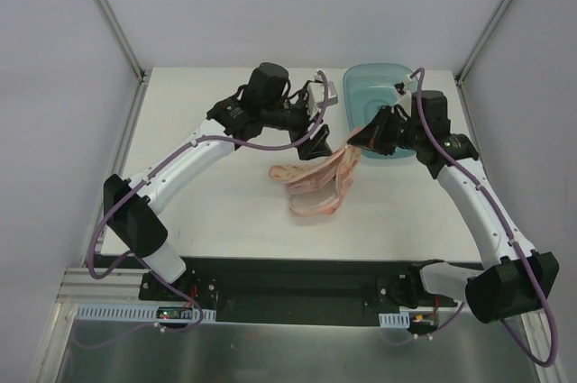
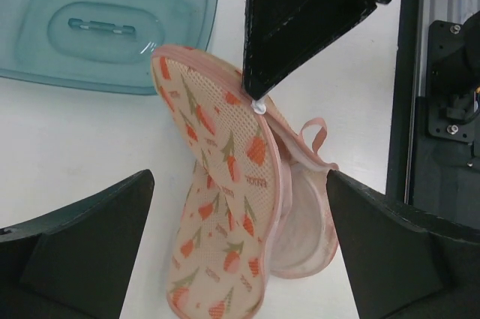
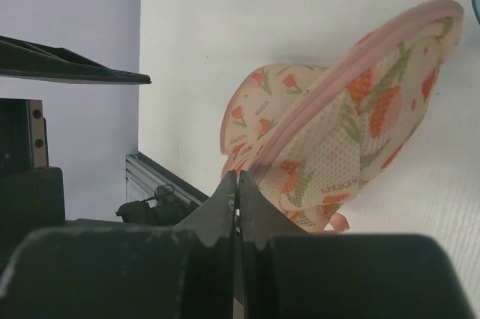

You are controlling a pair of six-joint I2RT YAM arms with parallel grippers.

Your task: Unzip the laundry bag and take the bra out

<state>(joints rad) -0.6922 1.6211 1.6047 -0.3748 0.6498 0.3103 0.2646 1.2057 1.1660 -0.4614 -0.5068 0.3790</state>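
We were mid-unzip: right gripper (image 3: 237, 180) clenched on the white zip pull (image 2: 259, 106) of the peach-orange printed mesh laundry bag (image 1: 315, 180) at frame centre, left gripper (image 2: 238, 175) splayed empty. Next, we judged, drag along the edging.

Clipped at 6 o'clock of the left wrist view — laundry bag (image 2: 225, 206); basin (image 2: 97, 26) clipped at 12. Hidden within right gripper (image 3: 237, 181) fingers — the pinched bit of bag.

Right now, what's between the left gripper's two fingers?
Nothing: the left wrist view shows the laundry bag beyond the fingertips of the open left gripper.
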